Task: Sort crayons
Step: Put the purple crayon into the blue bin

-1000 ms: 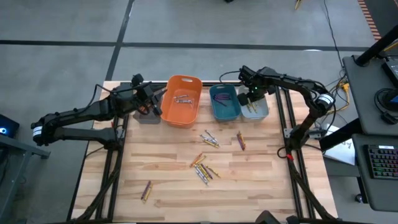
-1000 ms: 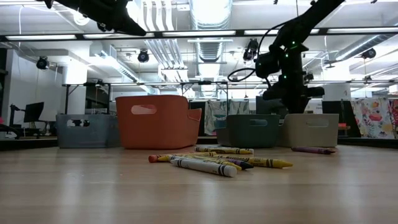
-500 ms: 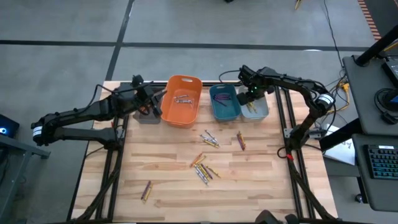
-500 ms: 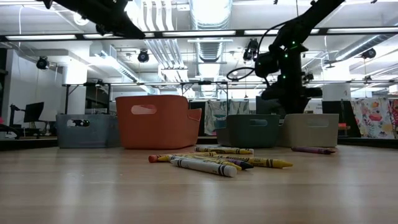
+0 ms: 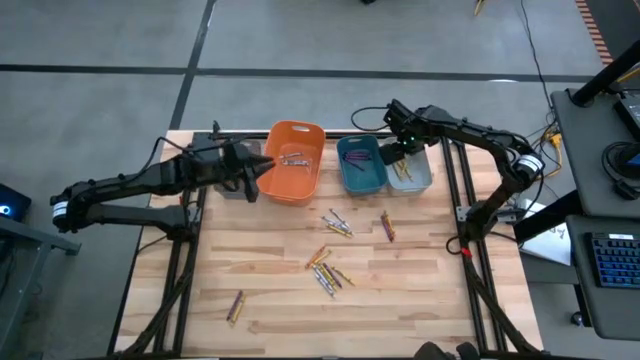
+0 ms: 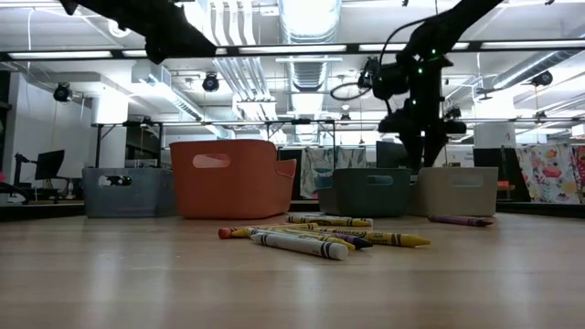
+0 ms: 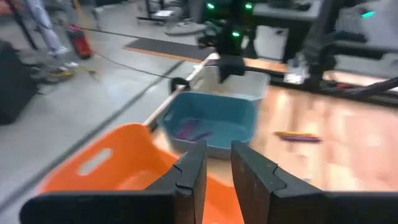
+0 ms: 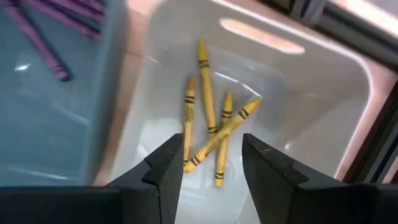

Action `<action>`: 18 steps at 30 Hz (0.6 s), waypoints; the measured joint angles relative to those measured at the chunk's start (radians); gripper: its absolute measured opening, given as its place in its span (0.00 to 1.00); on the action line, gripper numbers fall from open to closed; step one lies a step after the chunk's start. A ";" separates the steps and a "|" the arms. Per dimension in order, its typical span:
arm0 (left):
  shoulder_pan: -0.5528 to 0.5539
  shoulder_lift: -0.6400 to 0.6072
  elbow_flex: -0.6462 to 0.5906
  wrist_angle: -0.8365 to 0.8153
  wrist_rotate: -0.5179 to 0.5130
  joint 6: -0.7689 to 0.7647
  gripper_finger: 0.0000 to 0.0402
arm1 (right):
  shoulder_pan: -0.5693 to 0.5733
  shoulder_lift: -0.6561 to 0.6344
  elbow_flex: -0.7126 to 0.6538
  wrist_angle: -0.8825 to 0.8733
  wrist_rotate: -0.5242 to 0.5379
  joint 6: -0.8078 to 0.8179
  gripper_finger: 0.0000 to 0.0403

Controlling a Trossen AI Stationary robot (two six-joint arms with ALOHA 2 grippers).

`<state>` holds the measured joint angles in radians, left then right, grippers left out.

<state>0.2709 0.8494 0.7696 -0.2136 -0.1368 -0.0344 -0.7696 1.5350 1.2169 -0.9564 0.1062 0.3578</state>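
Your left gripper hangs over the orange bin's near-left edge, just beside the dark grey bin. In its wrist view the fingers stand a narrow slit apart with nothing seen between them. A few crayons lie in the orange bin. Next over, the teal bin holds purple crayons.

On the table in front of the bins you have loose crayons: one purple-and-yellow pair near the front left, a cluster in the middle, a few more closer to the bins, and a pair off to the right.

Your right gripper hovers above the pale bin at the row's right end. Its fingers are partly open and hold nothing. Four yellow crayons lie on that bin's floor, crossing one another.
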 joint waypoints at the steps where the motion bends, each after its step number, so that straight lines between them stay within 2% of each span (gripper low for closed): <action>1: -0.012 0.000 0.000 -0.005 0.000 -0.017 0.14 | 0.007 -0.008 0.004 0.003 0.000 -0.007 0.38; 9: -0.149 0.000 0.000 -0.055 0.000 -0.157 0.14 | 0.079 -0.090 0.027 0.046 0.002 -0.060 0.38; 18: -0.285 0.075 0.000 -0.128 -0.008 -0.426 0.14 | 0.201 -0.224 0.026 0.159 0.058 -0.119 0.38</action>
<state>-0.0144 0.9246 0.7700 -0.3419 -0.1444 -0.4602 -0.5689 1.3113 1.2427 -0.7970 0.1645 0.2392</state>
